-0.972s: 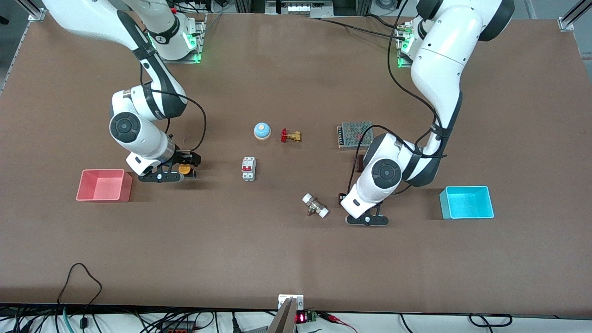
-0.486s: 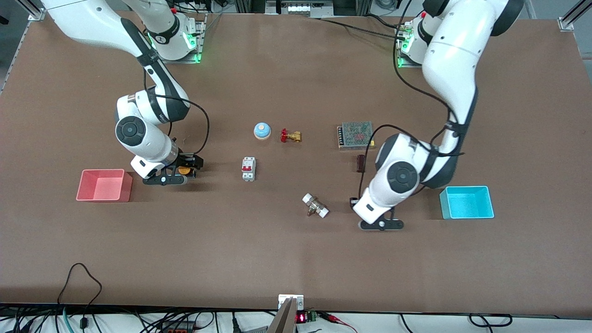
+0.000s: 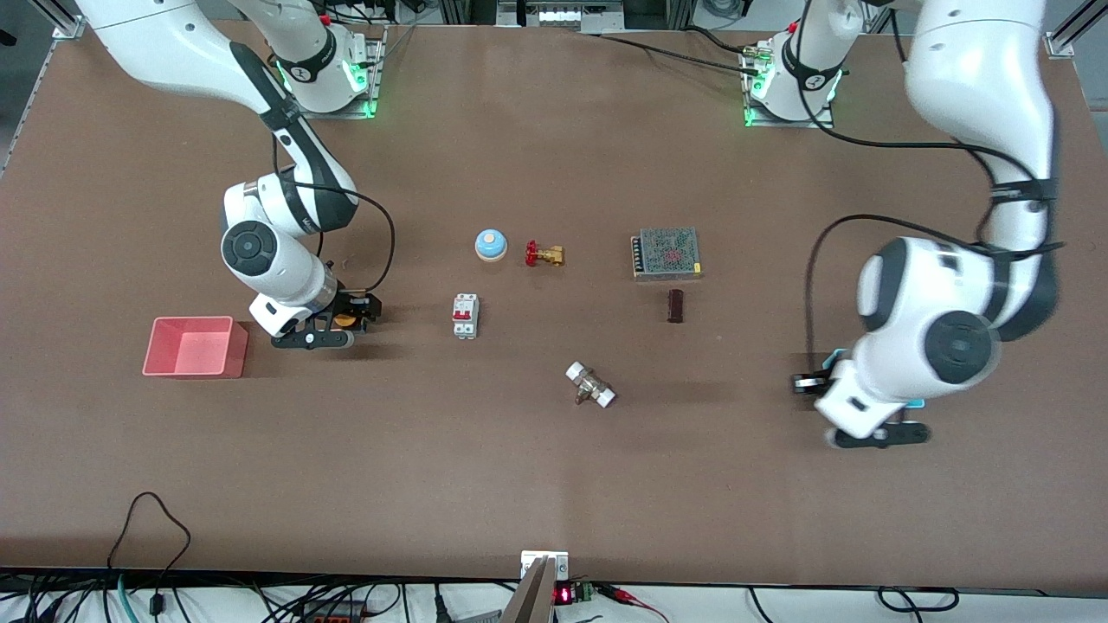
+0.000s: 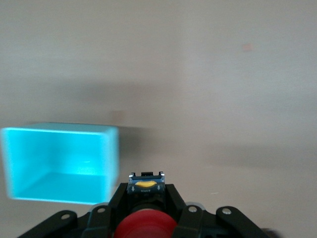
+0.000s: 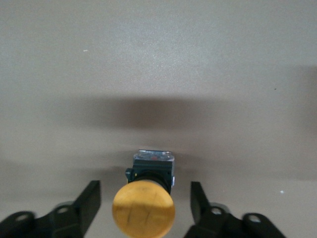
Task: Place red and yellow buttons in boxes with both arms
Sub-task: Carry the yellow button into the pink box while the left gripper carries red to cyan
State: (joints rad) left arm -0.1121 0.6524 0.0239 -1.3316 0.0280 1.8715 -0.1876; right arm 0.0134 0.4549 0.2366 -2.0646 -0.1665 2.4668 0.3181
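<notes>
My left gripper (image 3: pixel 809 382) is shut on the red button (image 4: pixel 146 225) and holds it in the air at the cyan box's edge. In the left wrist view the gripper (image 4: pixel 146 198) clamps the button's black base, and the cyan box (image 4: pixel 59 163) lies beside it. In the front view the left arm hides most of the cyan box (image 3: pixel 835 357). My right gripper (image 3: pixel 346 317) is low at the table, open, with a finger (image 5: pixel 89 201) on each side of the yellow button (image 5: pixel 143 210), which stands on the table (image 3: pixel 344 319). The pink box (image 3: pixel 195 346) sits beside it, toward the right arm's end.
Mid-table stand a blue bell (image 3: pixel 490 245), a brass valve with a red handle (image 3: pixel 544 253), a grey mesh-topped unit (image 3: pixel 666 253), a white circuit breaker (image 3: pixel 465 316), a small dark block (image 3: pixel 675 305) and a white-ended metal fitting (image 3: pixel 590 385).
My left arm has swung toward its own end of the table with the red button, from beside the metal fitting to the cyan box. My right gripper has barely shifted at the yellow button.
</notes>
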